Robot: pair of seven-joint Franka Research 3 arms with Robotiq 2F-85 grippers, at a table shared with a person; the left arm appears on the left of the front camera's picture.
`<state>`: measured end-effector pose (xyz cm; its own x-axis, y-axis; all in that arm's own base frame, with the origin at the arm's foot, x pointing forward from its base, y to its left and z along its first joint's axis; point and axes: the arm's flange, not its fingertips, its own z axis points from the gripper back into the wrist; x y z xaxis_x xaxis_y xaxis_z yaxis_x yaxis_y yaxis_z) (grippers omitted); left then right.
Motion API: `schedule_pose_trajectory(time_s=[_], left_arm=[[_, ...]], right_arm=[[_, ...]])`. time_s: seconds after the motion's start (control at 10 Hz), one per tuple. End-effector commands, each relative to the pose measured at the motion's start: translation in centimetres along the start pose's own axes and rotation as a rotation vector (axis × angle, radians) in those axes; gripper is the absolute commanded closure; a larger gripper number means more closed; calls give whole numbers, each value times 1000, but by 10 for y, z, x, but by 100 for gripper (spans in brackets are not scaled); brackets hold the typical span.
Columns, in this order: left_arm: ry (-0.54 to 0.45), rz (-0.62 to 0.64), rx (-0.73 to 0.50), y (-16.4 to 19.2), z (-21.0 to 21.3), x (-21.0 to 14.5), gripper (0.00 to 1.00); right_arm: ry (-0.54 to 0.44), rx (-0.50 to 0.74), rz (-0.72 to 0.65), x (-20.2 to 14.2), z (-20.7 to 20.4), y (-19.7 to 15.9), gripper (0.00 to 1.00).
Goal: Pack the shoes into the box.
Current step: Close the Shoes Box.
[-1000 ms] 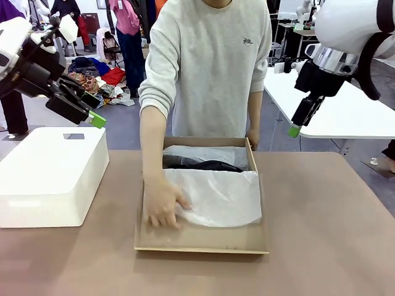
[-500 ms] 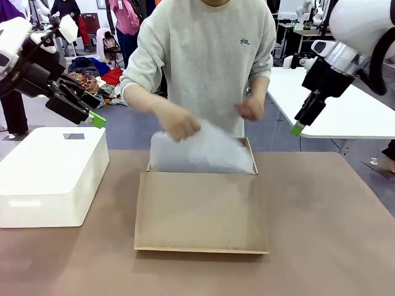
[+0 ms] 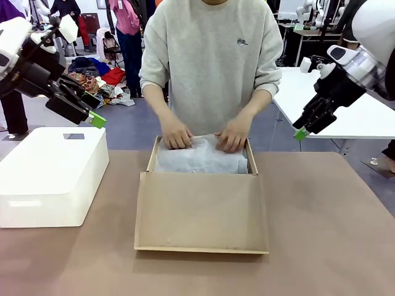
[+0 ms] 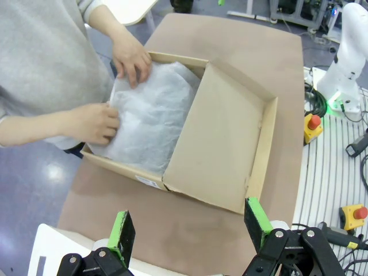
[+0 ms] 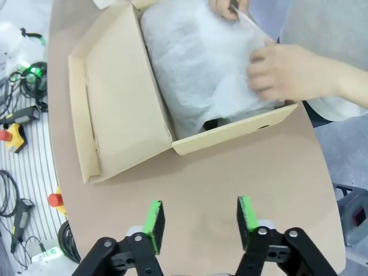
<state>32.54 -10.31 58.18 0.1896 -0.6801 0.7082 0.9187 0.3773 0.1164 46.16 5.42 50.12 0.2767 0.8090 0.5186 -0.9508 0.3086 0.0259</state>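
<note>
At the upper left of the front view, your left gripper (image 3: 91, 113) hangs above the table (image 3: 321, 234) with nothing in it. Its own wrist view shows the gripper (image 4: 190, 223) with its green pads (image 4: 122, 230) spread wide.

Below it, at the frame's left edge, a white box (image 3: 52, 172) sits on the table with a small dark patch (image 3: 73, 136) on its top.

At centre frame the brown cardboard box (image 3: 200, 213) lies open, its big flap lid laid flat toward the camera. White tissue paper (image 3: 200, 157) fills the far half of the box. The person's two hands, one (image 3: 176, 134) toward picture left and the other (image 3: 233, 137) toward picture right, press on the paper's far edge.

The shoes are under the tissue. In the right wrist view only a dark sliver (image 5: 215, 122) peeks out beneath the paper's edge by the box wall, and you cannot tell what it is.

A small logo (image 3: 241, 41) on the person's grey sweatshirt (image 3: 210, 68) is too small to read. The same goes for the print on a white label (image 4: 146, 181) on the box's outer wall in the left wrist view.

At the upper right, your right gripper (image 3: 300, 131) hangs above the table, well apart from the box. Its wrist view shows that gripper (image 5: 199, 220) parted and empty.
</note>
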Motion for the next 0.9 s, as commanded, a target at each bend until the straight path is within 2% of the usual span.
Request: schedule_pose_trajectory(time_s=[0.0,0.6,0.8], left_arm=[[-15,-13,-12,1,0,0,0],[-15,-13,-12,1,0,0,0],[-15,-13,-12,1,0,0,0]], right_arm=[[-38,-15,16,-17,-3,-3,99],[-70,41,-1,-47,-24,-12,100],[-110,50,-2,-53,-36,-13,100]])
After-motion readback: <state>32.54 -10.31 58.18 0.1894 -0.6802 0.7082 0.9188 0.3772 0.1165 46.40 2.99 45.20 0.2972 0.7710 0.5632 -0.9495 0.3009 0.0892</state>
